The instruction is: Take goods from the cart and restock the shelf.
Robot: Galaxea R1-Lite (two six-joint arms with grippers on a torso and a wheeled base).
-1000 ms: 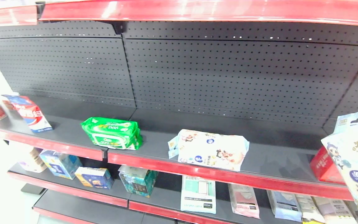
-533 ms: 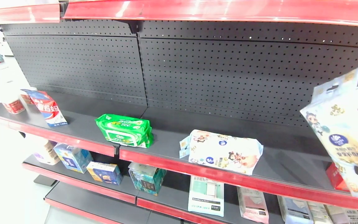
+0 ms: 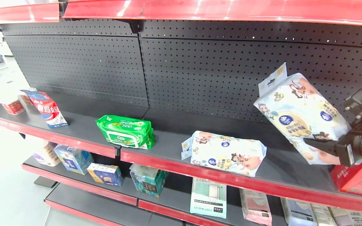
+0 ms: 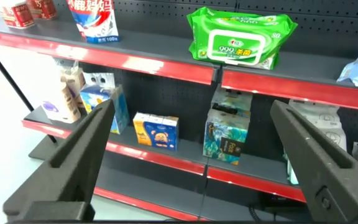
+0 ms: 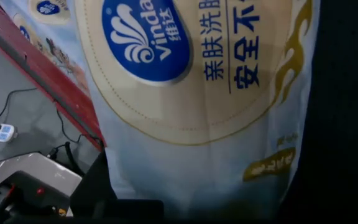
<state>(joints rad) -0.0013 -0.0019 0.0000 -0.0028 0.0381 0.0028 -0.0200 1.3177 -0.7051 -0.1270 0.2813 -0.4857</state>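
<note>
Above the shelf [image 3: 174, 125] at 3 o'clock, right claw [image 3: 325, 150] pinching a white cartoon pack [image 3: 298, 114], left claw [image 4: 191, 111] spread wide.

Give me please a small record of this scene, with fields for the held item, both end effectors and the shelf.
Held item: white cartoon pack, tilted, above the shelf
Right end effector: shut on that pack
Left end effector: open, empty
On shelf: second cartoon pack lying flat, green pack, red box
</note>
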